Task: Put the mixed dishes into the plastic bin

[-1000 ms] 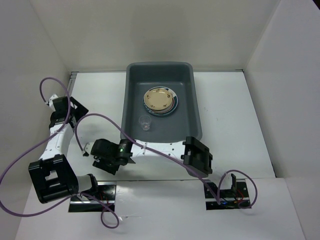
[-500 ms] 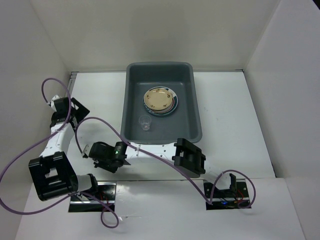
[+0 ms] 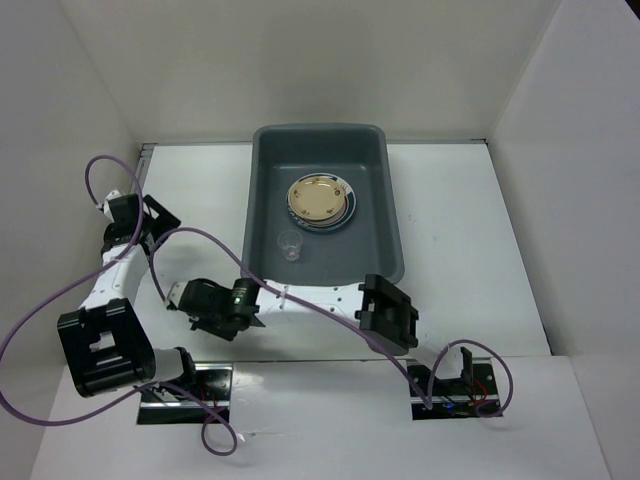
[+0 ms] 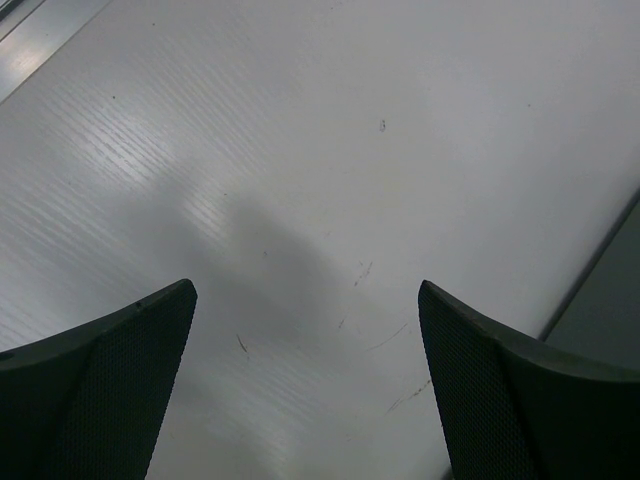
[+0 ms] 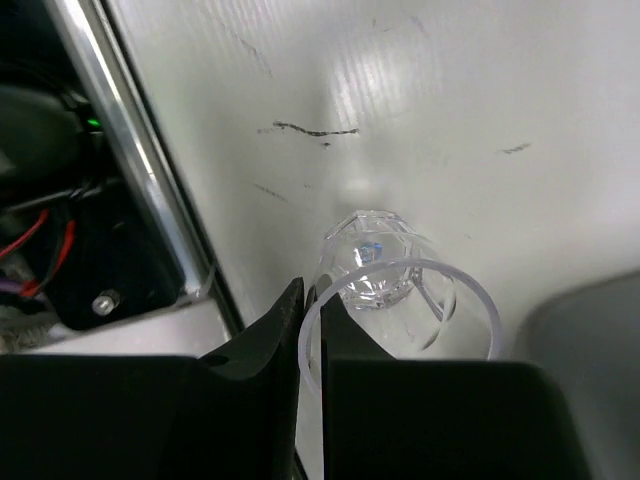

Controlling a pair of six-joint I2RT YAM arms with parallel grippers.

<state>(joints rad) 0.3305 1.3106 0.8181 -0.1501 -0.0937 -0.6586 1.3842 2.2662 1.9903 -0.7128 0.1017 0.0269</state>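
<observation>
One clear cup [image 5: 375, 265], rim-pinched in the right gripper [image 5: 310, 330], requires lifting over the bin [image 3: 263, 195] wall, then low release; left gripper [image 4: 305, 300] stands wide, empty.

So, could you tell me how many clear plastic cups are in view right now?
2. The first cup stands in the grey bin, beside the stacked plates; the second cup is pinched at its rim by the right gripper, over the table. The arms may hide others.
</observation>
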